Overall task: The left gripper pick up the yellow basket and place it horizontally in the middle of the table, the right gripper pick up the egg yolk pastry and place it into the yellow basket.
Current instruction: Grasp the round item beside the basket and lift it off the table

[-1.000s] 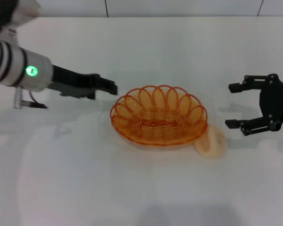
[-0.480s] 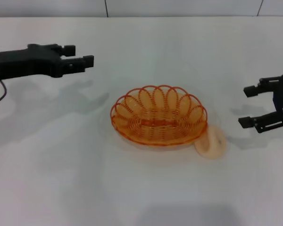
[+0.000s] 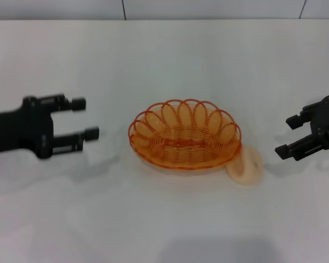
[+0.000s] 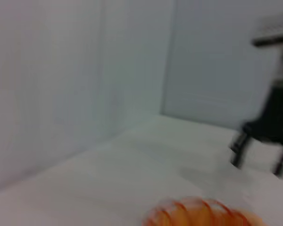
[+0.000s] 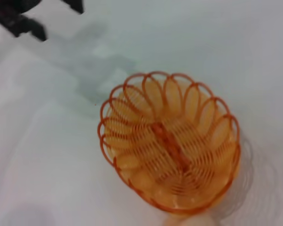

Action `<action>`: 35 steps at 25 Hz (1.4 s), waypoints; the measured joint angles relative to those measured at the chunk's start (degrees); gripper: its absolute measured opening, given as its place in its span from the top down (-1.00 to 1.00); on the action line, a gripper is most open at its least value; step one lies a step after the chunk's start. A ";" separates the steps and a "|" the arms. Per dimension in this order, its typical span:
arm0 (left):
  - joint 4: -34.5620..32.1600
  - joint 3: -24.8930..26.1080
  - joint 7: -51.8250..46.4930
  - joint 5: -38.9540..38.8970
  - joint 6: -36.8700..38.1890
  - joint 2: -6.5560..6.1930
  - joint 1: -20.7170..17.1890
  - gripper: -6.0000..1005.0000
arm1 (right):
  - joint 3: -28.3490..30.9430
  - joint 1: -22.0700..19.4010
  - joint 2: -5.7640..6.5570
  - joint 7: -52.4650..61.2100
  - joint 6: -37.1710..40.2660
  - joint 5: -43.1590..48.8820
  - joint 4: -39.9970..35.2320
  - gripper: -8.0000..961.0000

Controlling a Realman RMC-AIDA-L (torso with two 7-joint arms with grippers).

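Note:
The yellow basket [image 3: 185,141] lies lengthwise across the middle of the table [image 3: 164,55], empty. It also shows in the right wrist view [image 5: 172,160] and at the edge of the left wrist view [image 4: 203,214]. The egg yolk pastry [image 3: 245,165] rests on the table against the basket's right end, partly behind its rim. My left gripper [image 3: 82,117] is open and empty, left of the basket and apart from it. My right gripper [image 3: 289,135] is open and empty, right of the pastry and apart from it; it appears far off in the left wrist view [image 4: 259,157].
A pale wall with tile seams [image 3: 123,8] runs behind the table's far edge.
My left gripper has swung back from the basket, risen, then dropped lower and turned so both fingers show. My right gripper has drifted right, away from the pastry. Basket and pastry have not moved.

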State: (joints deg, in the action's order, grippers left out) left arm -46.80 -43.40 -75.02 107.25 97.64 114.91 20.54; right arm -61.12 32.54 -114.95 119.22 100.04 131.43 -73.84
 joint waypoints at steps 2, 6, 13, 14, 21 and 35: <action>0.01 -0.06 0.44 3.25 3.06 -0.49 0.19 -0.41 | -1.85 0.96 -0.04 2.26 0.10 0.91 -0.45 -0.69; -0.62 -0.46 0.82 7.13 10.38 -1.59 0.54 -0.42 | -3.03 2.38 -0.08 4.40 0.18 1.14 -0.56 -0.68; -6.58 -6.05 -0.95 10.40 13.97 0.14 -0.38 -0.46 | -4.21 5.19 -0.44 11.57 -0.40 5.07 0.35 -0.68; -7.82 -6.87 -1.06 10.41 14.01 0.64 -0.81 -0.47 | -5.13 5.61 -0.51 13.25 -0.56 5.42 0.47 -0.68; -12.32 -7.34 -0.74 9.68 13.85 1.86 -2.56 -0.76 | -12.78 7.58 -0.59 21.43 -1.63 6.88 0.84 -0.67; -12.72 -1.90 6.15 8.47 11.20 3.83 -6.01 -0.76 | -15.58 8.90 -0.96 23.52 -6.96 6.88 7.25 -0.51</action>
State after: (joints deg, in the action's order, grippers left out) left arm -59.53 -45.30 -68.87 115.72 108.84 118.74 14.53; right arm -76.70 41.44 -115.91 142.73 93.08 138.31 -66.59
